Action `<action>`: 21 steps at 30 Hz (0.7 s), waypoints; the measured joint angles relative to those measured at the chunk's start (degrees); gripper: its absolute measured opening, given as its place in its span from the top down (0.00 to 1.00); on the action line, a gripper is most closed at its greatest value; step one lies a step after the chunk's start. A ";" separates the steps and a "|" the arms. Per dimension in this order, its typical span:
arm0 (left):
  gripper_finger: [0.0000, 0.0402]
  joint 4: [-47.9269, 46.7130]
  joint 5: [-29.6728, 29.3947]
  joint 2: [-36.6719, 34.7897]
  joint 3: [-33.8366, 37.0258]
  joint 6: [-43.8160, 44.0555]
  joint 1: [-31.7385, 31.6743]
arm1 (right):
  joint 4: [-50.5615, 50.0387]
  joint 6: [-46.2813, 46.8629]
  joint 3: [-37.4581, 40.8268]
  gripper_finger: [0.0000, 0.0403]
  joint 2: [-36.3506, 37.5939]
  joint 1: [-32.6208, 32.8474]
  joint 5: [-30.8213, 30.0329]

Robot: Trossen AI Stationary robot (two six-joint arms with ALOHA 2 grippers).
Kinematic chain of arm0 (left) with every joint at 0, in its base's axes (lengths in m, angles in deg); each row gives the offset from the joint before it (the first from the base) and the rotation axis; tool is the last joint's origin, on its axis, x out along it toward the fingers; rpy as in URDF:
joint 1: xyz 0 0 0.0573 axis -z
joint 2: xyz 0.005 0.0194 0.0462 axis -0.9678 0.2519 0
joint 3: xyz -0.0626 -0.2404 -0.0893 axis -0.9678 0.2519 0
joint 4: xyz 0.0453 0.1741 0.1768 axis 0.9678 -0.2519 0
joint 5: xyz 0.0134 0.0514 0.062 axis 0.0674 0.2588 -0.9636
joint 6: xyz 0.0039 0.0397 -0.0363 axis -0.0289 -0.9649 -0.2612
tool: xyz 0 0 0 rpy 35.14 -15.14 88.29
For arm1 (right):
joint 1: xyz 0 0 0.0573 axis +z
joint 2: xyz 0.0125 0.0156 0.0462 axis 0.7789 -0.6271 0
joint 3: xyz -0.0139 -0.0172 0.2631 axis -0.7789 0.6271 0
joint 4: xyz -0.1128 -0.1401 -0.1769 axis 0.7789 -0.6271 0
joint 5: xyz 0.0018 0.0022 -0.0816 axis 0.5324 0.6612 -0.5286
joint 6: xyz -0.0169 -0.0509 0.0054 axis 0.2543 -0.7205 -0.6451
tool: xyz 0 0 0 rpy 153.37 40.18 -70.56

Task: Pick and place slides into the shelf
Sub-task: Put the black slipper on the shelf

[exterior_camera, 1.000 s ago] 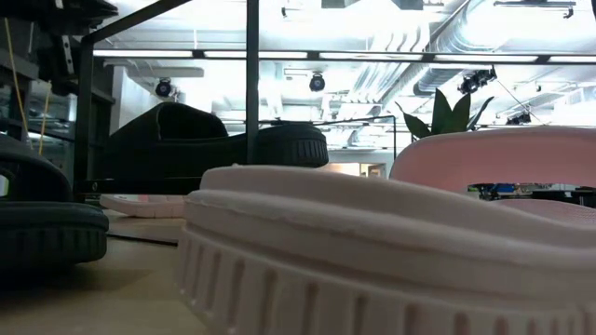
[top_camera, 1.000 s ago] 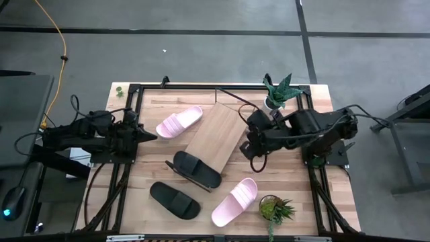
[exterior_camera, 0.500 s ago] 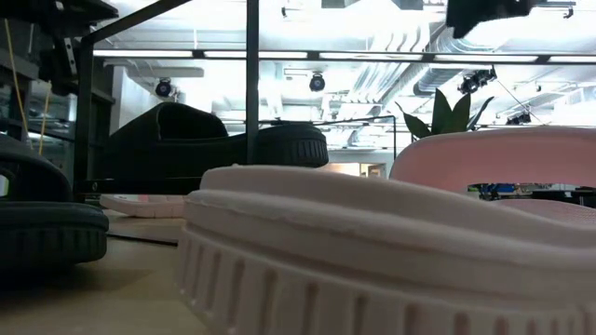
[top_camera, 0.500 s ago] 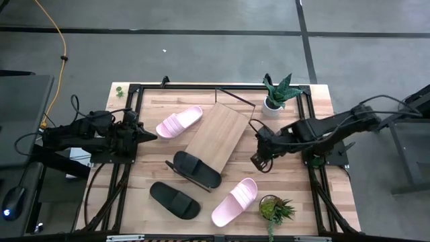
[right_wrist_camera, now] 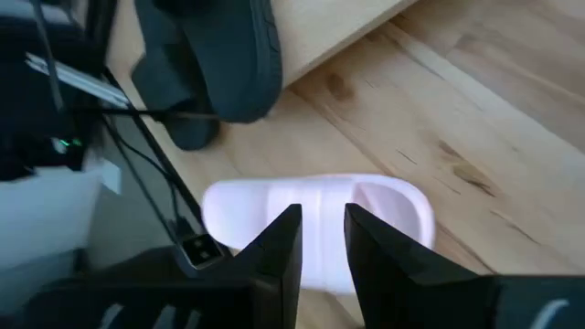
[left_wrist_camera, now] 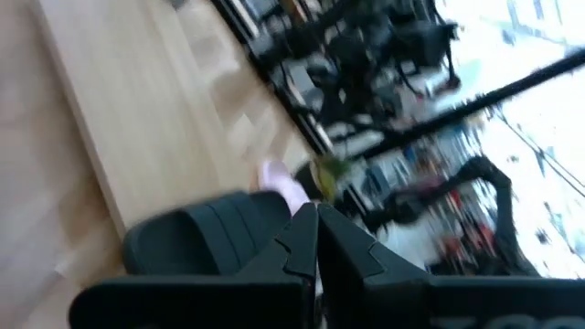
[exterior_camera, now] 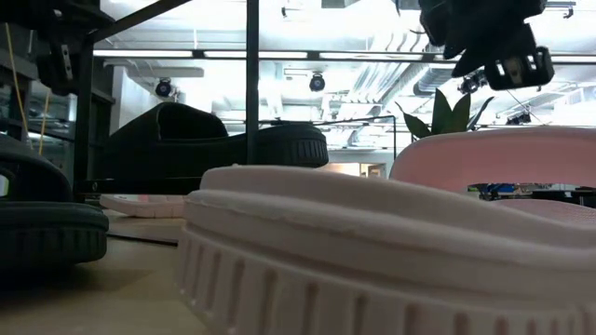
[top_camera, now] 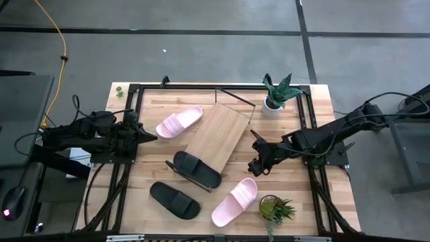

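Nearest the table's front edge, a pale pink slide (top_camera: 235, 201) lies toe toward a small potted plant (top_camera: 275, 209), with a black slide (top_camera: 175, 199) flat on the wood to its left; in the low view this pink slide (exterior_camera: 372, 251) fills the foreground. Just behind it hovers the right gripper (top_camera: 257, 166), above bare tabletop between the pink slide and the shelf (top_camera: 216, 136), fingers slightly parted and holding nothing; the right wrist view shows the same gripper (right_wrist_camera: 320, 239) aimed down at the pink slide (right_wrist_camera: 320, 215), narrow gap between the fingers, nothing in it. Low view catches it (exterior_camera: 510, 58) hanging at the upper right, clear of the sandal. Second black slide (top_camera: 197, 169) sits on the near end of the shelf, partly over the edge, wire frame visible below. The shelf board lies diagonally mid-table. Left gripper (top_camera: 149, 136) waits at the left side, fingers pressed together, empty, tip pointing at the second pink slide (top_camera: 179, 122), which lies on the table just beside the shelf's far left edge. Left wrist view is blurred; fingertips (left_wrist_camera: 315, 239) meet. Taller potted plant (top_camera: 277, 93) stands at the far right corner.
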State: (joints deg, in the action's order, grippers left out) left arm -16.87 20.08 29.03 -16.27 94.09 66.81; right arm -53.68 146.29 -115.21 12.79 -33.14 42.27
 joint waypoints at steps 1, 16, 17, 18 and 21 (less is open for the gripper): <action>1.00 -0.50 2.24 0.02 0.00 0.02 0.00 | 0.92 0.19 0.58 0.81 0.00 -0.02 -0.12; 1.00 3.62 28.42 6.64 -1.67 13.47 2.49 | 0.92 0.72 0.76 0.81 0.20 -0.02 -2.33; 1.00 3.61 27.91 6.64 -1.99 14.20 3.57 | 0.91 0.70 0.76 0.81 0.20 -0.02 -2.34; 1.00 3.61 27.22 6.64 -2.31 14.97 4.78 | 0.91 0.67 0.76 0.81 0.20 -0.02 -2.46; 1.00 3.59 22.15 6.64 -2.69 16.95 9.05 | 0.88 0.08 0.76 0.81 0.18 -0.02 -3.30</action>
State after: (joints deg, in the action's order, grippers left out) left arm -13.28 42.23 35.67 -18.96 111.04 75.86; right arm -52.80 146.37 -114.45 12.97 -33.16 38.98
